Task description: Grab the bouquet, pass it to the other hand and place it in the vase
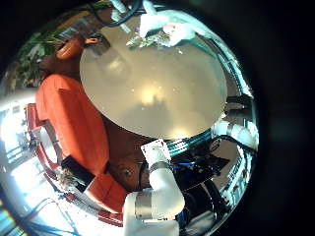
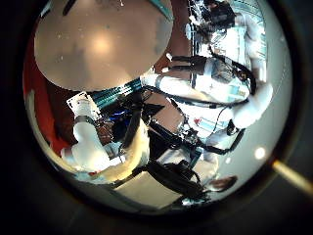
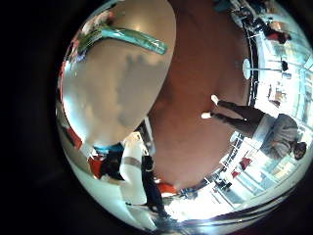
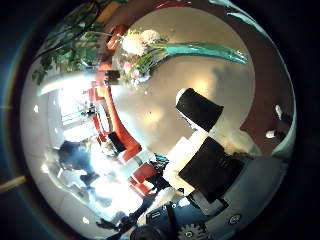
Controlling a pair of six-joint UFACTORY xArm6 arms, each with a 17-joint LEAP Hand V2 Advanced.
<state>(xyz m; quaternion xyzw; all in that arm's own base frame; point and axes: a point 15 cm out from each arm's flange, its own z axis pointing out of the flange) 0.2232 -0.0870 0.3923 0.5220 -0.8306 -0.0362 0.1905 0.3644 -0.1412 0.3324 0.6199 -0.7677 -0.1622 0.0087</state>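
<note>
From the little-finger side of the left palm, the round table [image 1: 148,88] lies well below, and its top is bare over most of what shows. A sofa [image 1: 74,123] curves along one side of it. At the table's far rim a hand [image 1: 162,28] hangs over the edge, too small here to say which hand it is or how its fingers stand. The left hand [image 1: 239,130] shows only as a few pale parts at the view's border. I cannot tell whether its fingers are apart or together.

The thumb side of the left palm gives the same table [image 2: 93,44] from high up, with robot arm segments [image 2: 210,88] crossing in front of it. Only the green wrapped end of the bouquet shows here, at the top, over the table's edge.

From the little-finger side of the right palm, the table [image 3: 117,88] is close. The bouquet's wrapped stem end [image 3: 127,39] lies flat on it, near the rim.

The thumb side of the right palm tells the most. The bouquet [image 4: 150,50] lies on its side on the table [image 4: 215,80], flower heads toward the sofa [image 4: 115,115] and its long wrap trailing away across the top. The right hand [image 4: 205,140] hovers close over it with fingers [image 4: 200,108] spread apart and fairly straight — bare table shows between them and the bouquet, so nothing is held.
</note>
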